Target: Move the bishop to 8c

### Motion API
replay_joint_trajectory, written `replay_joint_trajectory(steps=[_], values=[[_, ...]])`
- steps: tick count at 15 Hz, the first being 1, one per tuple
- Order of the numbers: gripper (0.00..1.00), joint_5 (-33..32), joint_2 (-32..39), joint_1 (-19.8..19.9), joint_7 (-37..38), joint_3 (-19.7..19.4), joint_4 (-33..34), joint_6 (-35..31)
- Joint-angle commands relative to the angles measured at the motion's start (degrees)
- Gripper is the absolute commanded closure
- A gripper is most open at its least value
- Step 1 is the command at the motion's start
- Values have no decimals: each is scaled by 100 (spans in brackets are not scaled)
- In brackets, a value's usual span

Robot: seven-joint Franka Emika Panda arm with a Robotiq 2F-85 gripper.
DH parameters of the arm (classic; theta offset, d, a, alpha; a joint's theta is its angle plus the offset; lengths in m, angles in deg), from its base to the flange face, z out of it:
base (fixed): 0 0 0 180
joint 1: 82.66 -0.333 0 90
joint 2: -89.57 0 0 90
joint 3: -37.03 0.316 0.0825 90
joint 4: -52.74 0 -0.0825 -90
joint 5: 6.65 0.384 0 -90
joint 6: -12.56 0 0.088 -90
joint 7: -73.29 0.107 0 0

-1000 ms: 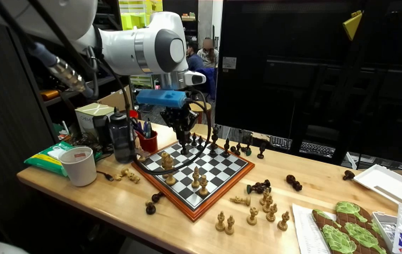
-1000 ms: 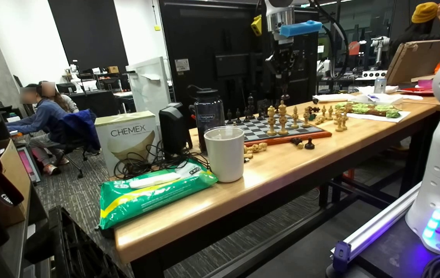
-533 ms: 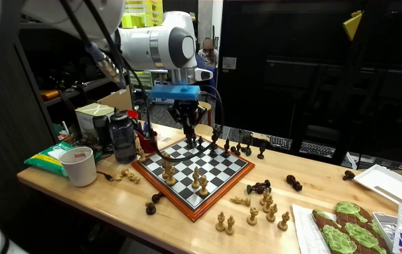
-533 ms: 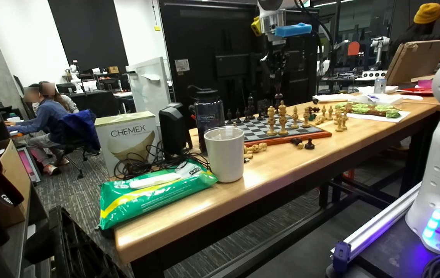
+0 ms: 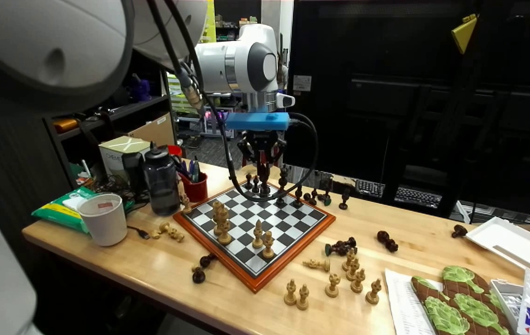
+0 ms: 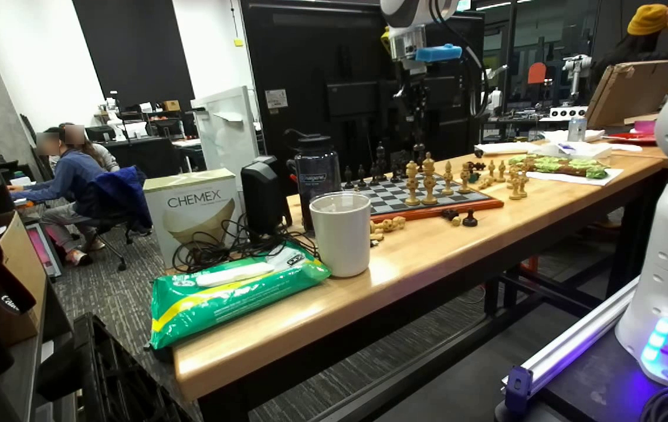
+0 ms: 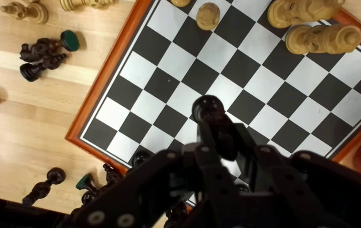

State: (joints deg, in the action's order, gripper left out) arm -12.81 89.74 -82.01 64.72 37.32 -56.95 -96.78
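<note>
My gripper (image 5: pixel 264 167) is shut on a dark bishop (image 5: pixel 265 187) near the far corner of the chessboard (image 5: pixel 292 228). In the wrist view the fingers (image 7: pixel 204 133) stand on both sides of the bishop (image 7: pixel 226 141), its rounded head towards the palm and its base pointing down at the board. The bishop appears to hang above the squares; the exact height is hard to tell. In an exterior view the gripper (image 6: pixel 420 132) and the bishop's lower part (image 6: pixel 420 151) show behind the light pieces. In an exterior view the held bishop overlaps a standing dark piece.
Dark pieces (image 5: pixel 282 179) stand along the board's far side, close to the gripper. Light pieces (image 5: pixel 224 228) stand along the near side. Loose pieces (image 5: pixel 339 246) lie around the board. A red pen cup (image 5: pixel 195 188) and a water bottle (image 5: pixel 160 181) stand beside it.
My gripper has carried the bishop across the far part of the board, rightward in an exterior view and leftward in the opposite one. It has stayed shut; the board pieces look unmoved.
</note>
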Motion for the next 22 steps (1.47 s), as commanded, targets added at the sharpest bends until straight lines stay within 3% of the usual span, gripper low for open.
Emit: replay_joint_trajectory(steps=[1, 8, 9, 22], values=[[78, 1, 20, -18, -5, -17, 36, 28], [78, 2, 23, -22, -9, -14, 52, 51], [95, 2, 23, -22, -9, -14, 52, 52], [95, 114, 1187, -205, -713, 239, 1437, 7]])
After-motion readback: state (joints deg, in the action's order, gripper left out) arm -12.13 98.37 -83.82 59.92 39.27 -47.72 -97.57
